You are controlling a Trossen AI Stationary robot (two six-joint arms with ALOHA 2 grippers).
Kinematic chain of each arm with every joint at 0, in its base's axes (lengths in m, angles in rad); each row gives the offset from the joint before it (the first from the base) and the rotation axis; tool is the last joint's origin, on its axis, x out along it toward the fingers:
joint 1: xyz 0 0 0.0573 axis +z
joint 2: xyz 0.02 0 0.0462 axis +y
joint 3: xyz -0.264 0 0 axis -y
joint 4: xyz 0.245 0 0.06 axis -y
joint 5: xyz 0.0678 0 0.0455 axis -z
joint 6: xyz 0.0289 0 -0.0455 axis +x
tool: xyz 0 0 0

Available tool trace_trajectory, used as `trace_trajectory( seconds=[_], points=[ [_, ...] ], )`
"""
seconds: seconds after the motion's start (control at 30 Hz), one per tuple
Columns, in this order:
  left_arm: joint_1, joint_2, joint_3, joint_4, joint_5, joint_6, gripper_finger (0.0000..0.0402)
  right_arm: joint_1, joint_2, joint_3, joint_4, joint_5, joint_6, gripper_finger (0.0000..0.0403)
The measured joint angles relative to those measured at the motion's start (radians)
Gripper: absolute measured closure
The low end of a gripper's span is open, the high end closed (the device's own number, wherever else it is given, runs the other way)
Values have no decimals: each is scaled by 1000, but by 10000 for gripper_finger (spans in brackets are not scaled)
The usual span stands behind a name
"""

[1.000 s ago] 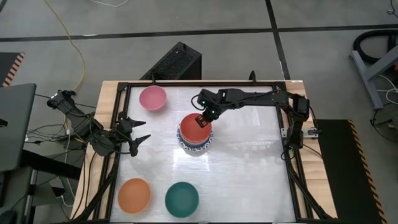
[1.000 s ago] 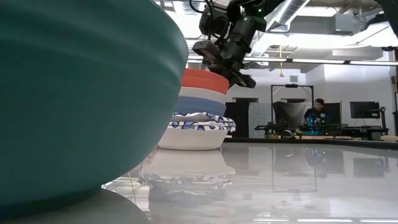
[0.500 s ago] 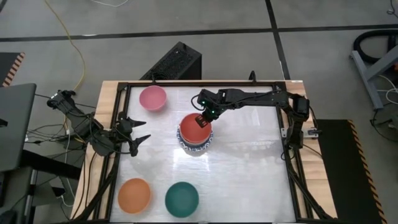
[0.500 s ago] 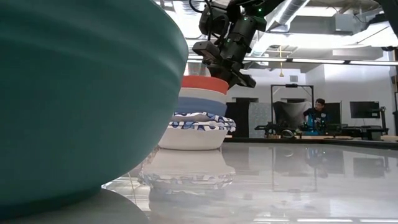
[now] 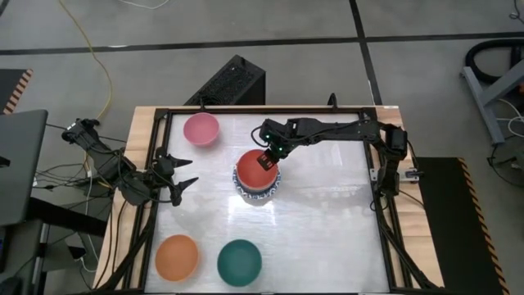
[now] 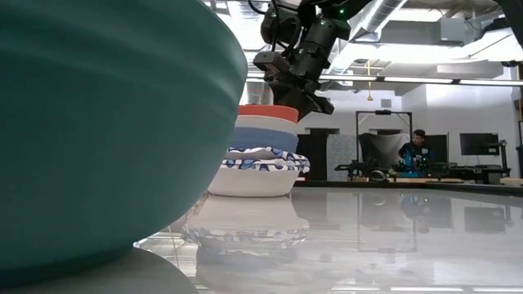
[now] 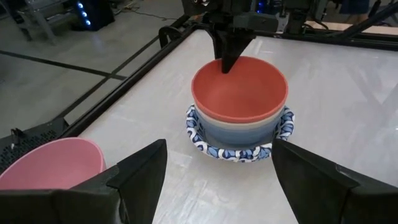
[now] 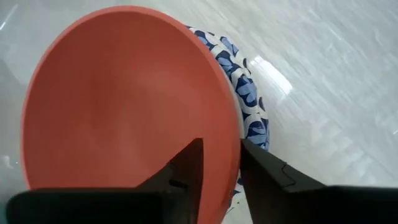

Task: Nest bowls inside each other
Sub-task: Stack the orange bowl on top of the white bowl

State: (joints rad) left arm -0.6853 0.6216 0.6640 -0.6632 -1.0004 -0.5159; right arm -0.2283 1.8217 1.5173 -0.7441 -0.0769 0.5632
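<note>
Right wrist view: no writing; right tool (image 8: 217, 165) straddles red bowl (image 8: 124, 93) rim, fingers apart.

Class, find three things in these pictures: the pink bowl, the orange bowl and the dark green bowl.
pink bowl (image 5: 201, 129), high view, on its inner floor.
orange bowl (image 5: 177, 256), high view, on its inner floor.
dark green bowl (image 5: 239, 260), high view, on its inner floor.
</note>
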Motion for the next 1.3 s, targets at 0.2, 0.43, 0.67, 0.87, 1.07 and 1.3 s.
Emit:
trace_trajectory(
  seconds=[0.2, 0.43, 0.67, 0.87, 1.07, 1.3],
  points=[
    [0, 0, 0, 0, 0, 0, 123, -10, -3, 0, 5, 0, 4, 252],
    [0, 0, 0, -1, 0, 0, 123, -9, -3, 0, 58, -1, 2, 251],
    [0, 0, 0, -1, 0, 0, 123, -14, -20, -1, 76, 18, -23, 252],
    [0, 0, 0, -3, 2, 0, 123, -16, -66, 0, 134, 35, -70, 260],
    [0, 0, 0, -6, 38, 0, 123, 23, -93, -3, 152, 144, -120, 276],
    [0, 0, 0, -6, 53, -1, 123, 60, -84, -38, 94, 176, -119, 320]
  ],
)
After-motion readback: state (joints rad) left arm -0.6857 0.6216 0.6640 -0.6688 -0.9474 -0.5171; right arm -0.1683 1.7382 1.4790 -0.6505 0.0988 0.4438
